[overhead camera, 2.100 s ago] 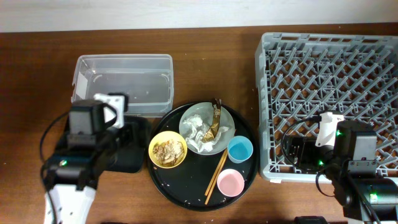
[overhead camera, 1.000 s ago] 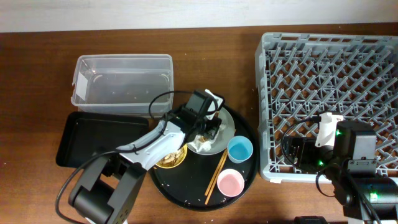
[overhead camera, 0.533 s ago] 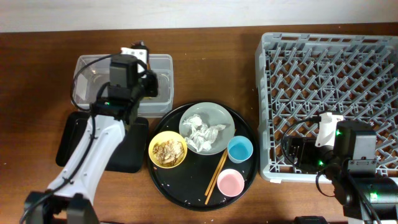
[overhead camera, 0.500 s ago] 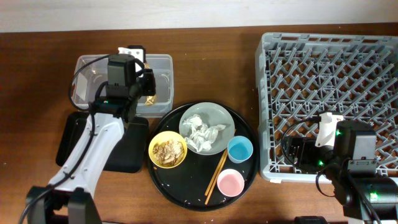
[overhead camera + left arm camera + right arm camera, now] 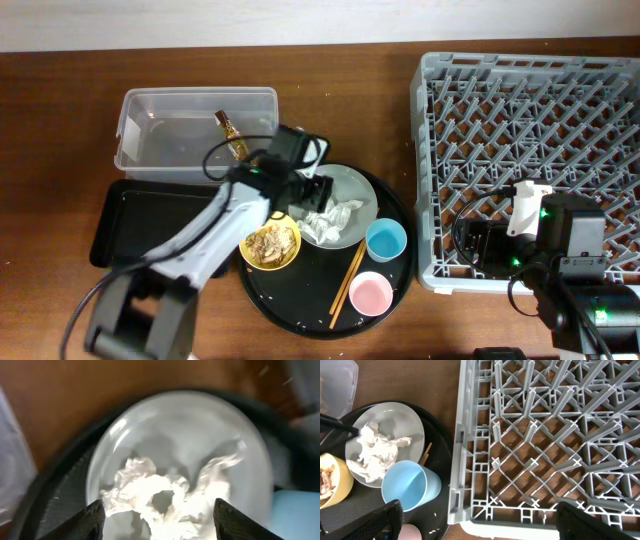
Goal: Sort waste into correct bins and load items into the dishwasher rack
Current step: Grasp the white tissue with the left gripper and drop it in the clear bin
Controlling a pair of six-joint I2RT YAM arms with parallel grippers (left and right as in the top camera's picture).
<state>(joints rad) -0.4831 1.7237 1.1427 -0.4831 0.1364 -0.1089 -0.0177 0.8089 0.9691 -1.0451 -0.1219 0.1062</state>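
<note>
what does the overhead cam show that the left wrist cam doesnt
Only the overhead shows the brown-gold wrapper in the clear tub, the black rectangular tray, yellow bowl, pink cup, chopsticks and dishwasher rack. The left wrist shows the left gripper open, fingers wide apart. Both show the crumpled napkins on the plate, the round black tray and part of the light blue cup.
</note>
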